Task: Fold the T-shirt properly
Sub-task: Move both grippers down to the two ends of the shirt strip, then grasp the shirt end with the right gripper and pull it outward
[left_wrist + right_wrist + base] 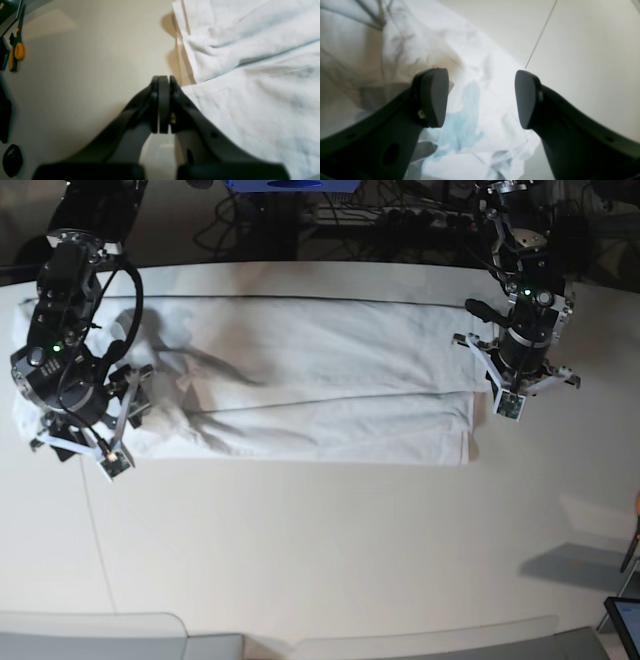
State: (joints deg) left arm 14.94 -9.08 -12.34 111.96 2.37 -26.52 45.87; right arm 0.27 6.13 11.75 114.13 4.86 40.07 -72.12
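This looks like a robotics lab. Two arms stand over a plain off-white table [320, 560]. Tangled cables [400, 220] run behind it, and scissors [16, 50] lie nearby.

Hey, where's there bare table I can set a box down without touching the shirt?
The widest bare patch is the tabletop in front of the T-shirt, running along its near hem. It is crowded along the shirt's two ends, where the left hand and right hand hang.

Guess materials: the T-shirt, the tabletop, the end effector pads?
T-shirt: soft white woven or knit fabric, likely cotton; it wrinkles and drapes. Tabletop: smooth matte off-white, laminate-like. Right end effector pads: dark matte plastic or rubber, can't tell which.
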